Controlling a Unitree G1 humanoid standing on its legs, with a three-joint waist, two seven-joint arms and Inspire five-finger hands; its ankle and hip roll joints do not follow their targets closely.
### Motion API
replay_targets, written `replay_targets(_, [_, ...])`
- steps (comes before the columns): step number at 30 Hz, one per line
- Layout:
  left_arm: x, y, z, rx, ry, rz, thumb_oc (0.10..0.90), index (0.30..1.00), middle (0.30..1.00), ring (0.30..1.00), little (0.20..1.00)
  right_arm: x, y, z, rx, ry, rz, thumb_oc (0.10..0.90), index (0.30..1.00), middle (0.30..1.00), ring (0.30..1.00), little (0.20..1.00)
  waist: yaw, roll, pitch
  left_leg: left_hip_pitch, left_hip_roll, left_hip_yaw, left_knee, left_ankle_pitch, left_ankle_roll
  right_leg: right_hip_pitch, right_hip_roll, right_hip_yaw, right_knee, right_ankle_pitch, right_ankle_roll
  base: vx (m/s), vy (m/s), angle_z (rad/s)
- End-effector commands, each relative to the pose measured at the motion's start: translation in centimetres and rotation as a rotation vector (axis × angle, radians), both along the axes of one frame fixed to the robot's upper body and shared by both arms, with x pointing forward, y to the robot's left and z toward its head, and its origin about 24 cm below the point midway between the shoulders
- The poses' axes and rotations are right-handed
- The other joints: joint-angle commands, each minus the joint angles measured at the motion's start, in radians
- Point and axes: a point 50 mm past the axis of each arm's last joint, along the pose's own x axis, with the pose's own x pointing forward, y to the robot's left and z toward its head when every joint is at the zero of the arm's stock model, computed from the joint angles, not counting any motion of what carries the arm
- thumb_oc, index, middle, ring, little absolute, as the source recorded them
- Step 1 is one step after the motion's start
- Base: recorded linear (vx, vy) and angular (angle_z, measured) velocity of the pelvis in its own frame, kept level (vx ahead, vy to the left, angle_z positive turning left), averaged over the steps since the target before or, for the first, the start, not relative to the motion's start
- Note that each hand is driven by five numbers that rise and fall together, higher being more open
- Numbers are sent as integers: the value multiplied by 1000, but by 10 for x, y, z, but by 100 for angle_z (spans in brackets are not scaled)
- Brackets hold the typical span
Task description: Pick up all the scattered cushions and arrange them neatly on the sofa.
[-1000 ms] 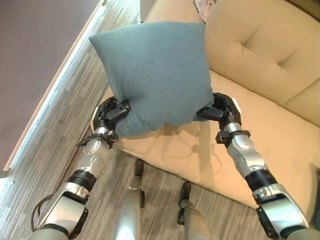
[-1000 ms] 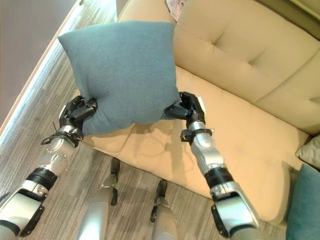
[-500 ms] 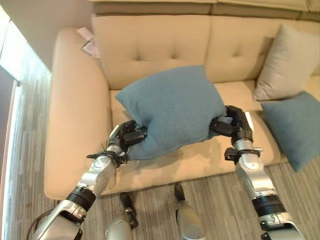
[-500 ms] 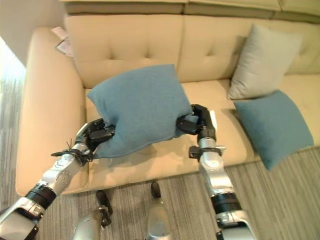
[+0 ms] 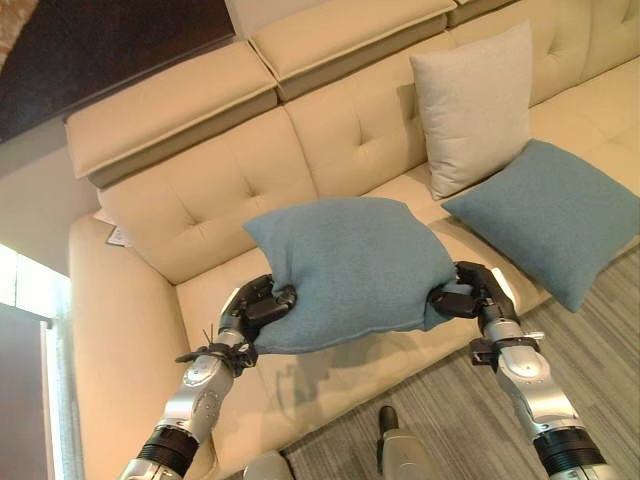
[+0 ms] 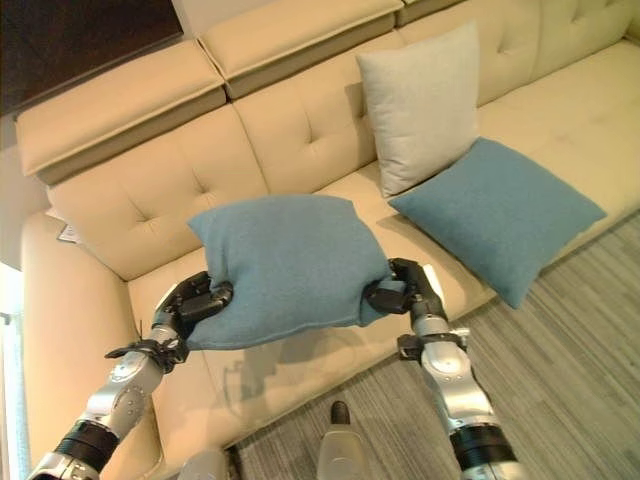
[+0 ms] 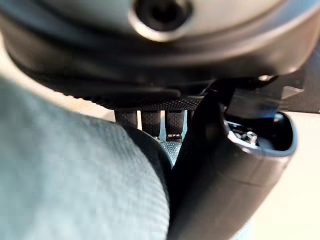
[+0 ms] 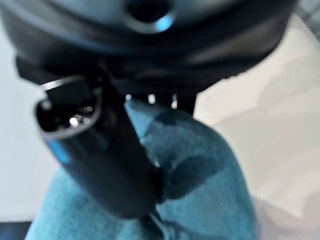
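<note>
1. Right, the teal cushion (image 5: 345, 270) hangs above the beige sofa (image 5: 200, 200) seat.
2. Left hand (image 5: 255, 305) clamps its corner.
3. Right hand (image 5: 465, 297) pinches the opposite corner, fingers curled tight.

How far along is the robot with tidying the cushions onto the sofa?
Looks done so far: a grey cushion leans upright against the sofa back, and a blue cushion lies on the seat, its corner overhanging the front edge. In hand: a second blue cushion, gripped by the left hand and right hand above the seat. Left: setting it down, perhaps straightening the overhanging one.
</note>
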Motion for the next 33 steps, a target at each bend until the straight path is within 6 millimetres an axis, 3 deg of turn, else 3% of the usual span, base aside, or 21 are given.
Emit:
replay_targets(1, [12,-4,57,-7,-331,-61,400,300,300,300,300,17,63,68,42,-372,282,400,300,300,300,300,30,11,-195,-57,-65,-1,-116,36,29,58,82,-10,6,-70,84,211,-13,-5])
replay_targets(3, [11,-2,56,13,-325,-59,400,300,300,300,300,14,62,63,43,-362,275,400,300,300,300,300,31,5,-201,-10,-78,-8,-143,6,52,55,75,-48,102,-77,111,186,-33,-40])
replay_targets(5, [13,0,57,31,-325,-39,400,300,300,300,300,14,64,65,18,-367,275,400,300,300,300,300,23,3,-198,23,-80,-15,-148,-10,80,-1,56,-61,281,-14,182,95,-42,-21])
replay_targets(7, [14,1,58,58,-331,-27,400,300,300,300,300,10,61,63,23,-369,254,400,300,300,300,300,13,-2,-197,47,-75,-35,-147,-27,92,-51,1,-69,374,33,216,81,-90,9])
replay_targets(9, [16,2,59,63,-333,-23,400,300,300,300,300,9,60,66,19,-385,244,400,300,300,300,300,12,5,-206,59,-61,-59,-158,-40,84,-60,-70,-77,339,16,184,49,-160,37])
replay_targets(11, [18,-2,60,81,-338,-41,400,300,300,300,300,6,56,66,10,-386,233,400,300,300,300,300,4,3,-217,62,-51,-89,-163,-55,68,-67,-147,-67,270,32,174,61,-270,67])
replay_targets(12, [19,-3,64,95,-360,-47,400,300,300,300,300,5,52,66,-4,-384,220,400,300,300,300,300,-5,-17,-229,62,-52,-116,-148,-75,50,-58,-197,-28,131,74,183,91,-257,62])
replay_targets(13, [19,-3,64,96,-359,-47,400,300,300,300,300,5,52,66,-3,-383,220,400,300,300,300,300,-10,-16,-228,63,-51,-121,-144,-78,50,-46,-197,-36,120,77,184,117,-299,57])
replay_targets(15, [20,-3,67,113,-376,-45,400,300,300,300,300,6,50,68,-15,-388,206,400,300,300,300,300,-23,-40,-233,69,-48,-149,-128,-92,31,-52,-205,33,25,133,206,97,-233,59])
replay_targets(17, [21,4,70,133,-386,-22,400,300,300,300,300,9,52,72,-30,-402,220,400,300,300,300,300,-11,-64,-238,67,-33,-144,-99,-108,19,-30,-211,35,-22,163,235,62,-249,49])
replay_targets(19, [19,10,68,142,-377,-1,400,300,300,300,300,11,52,78,-56,-412,228,400,300,300,300,300,7,-82,-257,77,-11,-165,-104,-102,4,-5,-189,27,-43,135,244,84,-232,14])
replay_targets(23, [18,16,64,174,-354,7,400,300,300,300,300,15,48,83,-108,-403,239,400,300,300,300,300,19,-81,-278,98,10,-175,-142,-84,-12,30,-160,-5,-85,111,235,87,-117,8])
replay_targets(27, [30,19,69,261,-348,-2,400,300,300,300,300,32,41,97,-211,-396,252,400,300,300,300,300,26,-76,-290,118,28,-184,-214,-47,-29,62,-133,-43,-140,96,225,64,-62,1])
replay_targets(29, [40,17,81,294,-379,-13,400,300,300,300,300,43,37,116,-321,-419,252,400,300,300,300,300,29,-75,-289,119,33,-187,-245,-32,-33,64,-126,-52,-154,94,222,6,-27,2])
replay_targets(31, [70,6,128,432,-519,-21,400,300,300,300,300,69,45,152,-392,-492,233,400,300,300,300,300,33,-75,-271,87,38,-193,-274,-7,-40,27,-125,-58,-156,101,223,-110,-23,10])
replay_targets(32, [71,6,131,432,-526,-18,400,300,300,300,300,71,45,155,-393,-499,233,400,300,300,300,300,31,-74,-268,83,39,-193,-274,-6,-40,23,-125,-58,-154,101,223,-308,0,15])
replay_targets(33, [91,2,185,483,-670,53,400,300,300,300,300,85,56,208,-437,-630,209,400,300,300,300,300,31,-72,-226,22,41,-200,-280,18,-47,-56,-127,-48,-138,112,224,-369,1,18])
